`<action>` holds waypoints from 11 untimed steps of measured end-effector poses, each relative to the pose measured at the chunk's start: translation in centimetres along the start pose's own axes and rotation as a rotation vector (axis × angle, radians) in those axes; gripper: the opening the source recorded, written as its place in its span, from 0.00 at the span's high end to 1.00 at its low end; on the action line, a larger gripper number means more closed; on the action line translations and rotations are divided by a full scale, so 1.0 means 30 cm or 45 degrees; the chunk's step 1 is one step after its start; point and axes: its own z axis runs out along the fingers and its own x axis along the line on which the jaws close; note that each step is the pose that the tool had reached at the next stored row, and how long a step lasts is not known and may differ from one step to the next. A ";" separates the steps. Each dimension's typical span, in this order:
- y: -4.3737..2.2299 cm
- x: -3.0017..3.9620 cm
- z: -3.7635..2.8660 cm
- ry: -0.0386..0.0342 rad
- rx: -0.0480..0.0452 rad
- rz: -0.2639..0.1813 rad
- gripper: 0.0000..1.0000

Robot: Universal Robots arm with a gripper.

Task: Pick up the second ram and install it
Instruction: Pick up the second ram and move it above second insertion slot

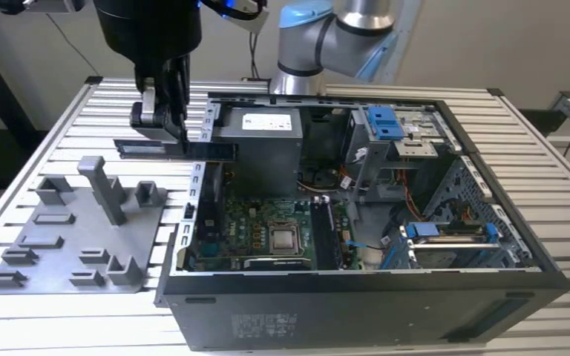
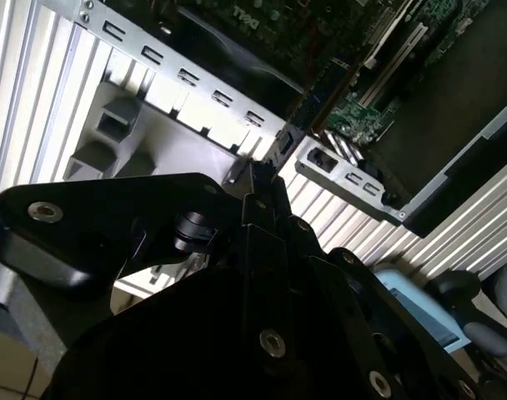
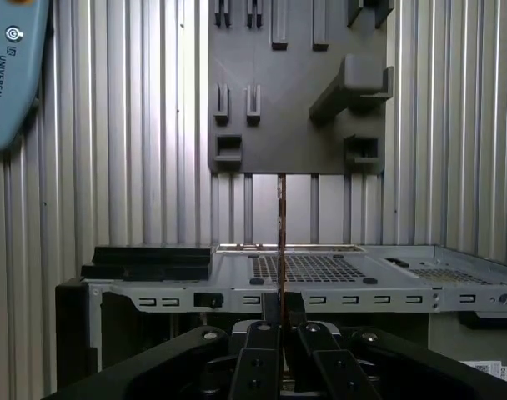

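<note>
Exterior view: end effector (image 1: 169, 133) clamped narrow on the ram (image 1: 205, 150). The stick is held level in the air, over the case (image 1: 364, 297) wall that faces the tray (image 1: 142, 230), not yet above the board (image 1: 265, 230). Case and tray sit on the bench (image 1: 57, 141).

Second wrist view: ram (image 2: 320, 96) runs edge-on toward the case interior.

First wrist view: ram (image 3: 281, 233) shows as a thin line crossing the case wall, tray beyond.

Step, as judged: carry. Pick done, install not done (slots (image 1: 326, 236) lie deep in the case). Seating calls for the long edge squared to a free slot and a straight press.
</note>
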 end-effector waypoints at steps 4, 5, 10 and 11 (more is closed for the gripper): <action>-0.029 -0.001 -0.001 0.0000 0.000 0.000 0.86; -0.037 -0.001 -0.001 0.0001 0.000 0.000 0.86; -0.076 -0.001 -0.003 0.0000 0.000 0.000 0.86; -0.084 -0.002 -0.003 0.0000 0.000 0.000 0.86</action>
